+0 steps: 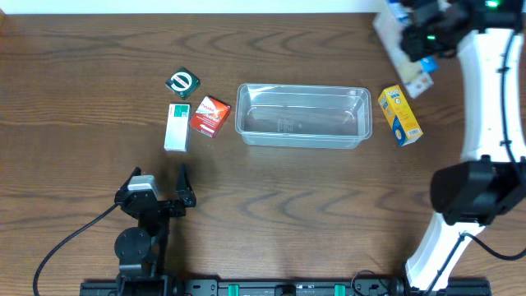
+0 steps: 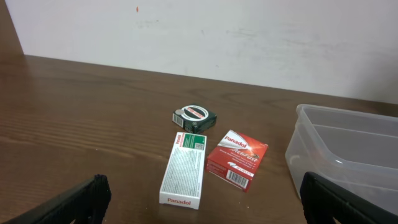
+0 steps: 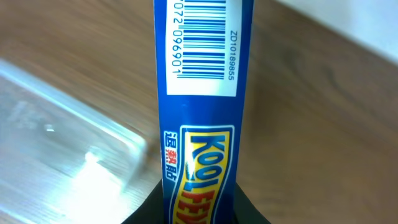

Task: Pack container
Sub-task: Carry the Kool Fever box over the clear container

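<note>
While left fingers (image 2: 84, 200) gape and right fingers (image 3: 250, 215) seemingly pinch a box (image 3: 202, 93), the container (image 1: 243, 117) lies between.

- My left arm (image 1: 136, 242) is all black, and a thin black cable (image 1: 72, 236) curls off it toward the table's (image 1: 82, 99) near edge.
- My left hand (image 1: 159, 173) has flat black fingers (image 2: 87, 202).
- My right arm (image 1: 491, 94) has white links, a bulky black joint (image 1: 477, 193) and a green light (image 1: 491, 4).

Left arm folded low at near side, left gripper (image 1: 159, 174) pointing forward, fingers spread wide, nothing between. Right arm stretched along right side, elbow bent, right gripper (image 1: 417, 39) at far corner, clamped on blue box (image 3: 202, 93).
</note>
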`<action>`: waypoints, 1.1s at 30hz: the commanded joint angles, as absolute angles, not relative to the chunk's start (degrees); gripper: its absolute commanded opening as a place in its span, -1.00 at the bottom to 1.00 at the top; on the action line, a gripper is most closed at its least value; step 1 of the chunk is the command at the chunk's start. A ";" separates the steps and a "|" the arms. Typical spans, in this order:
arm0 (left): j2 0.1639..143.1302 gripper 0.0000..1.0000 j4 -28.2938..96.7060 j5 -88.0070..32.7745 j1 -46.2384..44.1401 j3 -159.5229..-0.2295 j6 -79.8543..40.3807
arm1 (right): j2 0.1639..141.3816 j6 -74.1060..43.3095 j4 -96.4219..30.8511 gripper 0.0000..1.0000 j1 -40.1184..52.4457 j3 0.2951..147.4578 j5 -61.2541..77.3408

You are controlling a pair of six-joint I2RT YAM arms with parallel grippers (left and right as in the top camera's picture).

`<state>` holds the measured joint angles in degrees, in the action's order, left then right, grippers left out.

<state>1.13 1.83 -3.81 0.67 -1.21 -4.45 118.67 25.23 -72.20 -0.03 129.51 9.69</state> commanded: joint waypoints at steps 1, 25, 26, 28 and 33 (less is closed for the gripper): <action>1.04 0.96 3.73 -3.84 0.93 -0.23 -4.10 | 118.72 29.28 -72.23 -0.63 5.21 131.63 10.92; 1.04 0.96 3.73 -3.84 0.93 -0.23 -4.10 | 119.66 44.34 -79.61 -0.59 21.30 128.86 14.04; 1.04 0.96 3.75 -3.84 0.93 -0.23 -4.10 | 119.87 44.56 -79.44 -0.58 21.30 128.29 14.37; 1.04 0.96 3.73 -3.84 0.93 -0.23 -4.10 | 120.16 44.69 -78.96 -0.58 21.30 127.22 14.44; 1.04 0.96 3.73 -3.84 0.93 -0.23 -4.10 | 121.05 44.69 -76.99 -0.58 21.30 123.61 14.87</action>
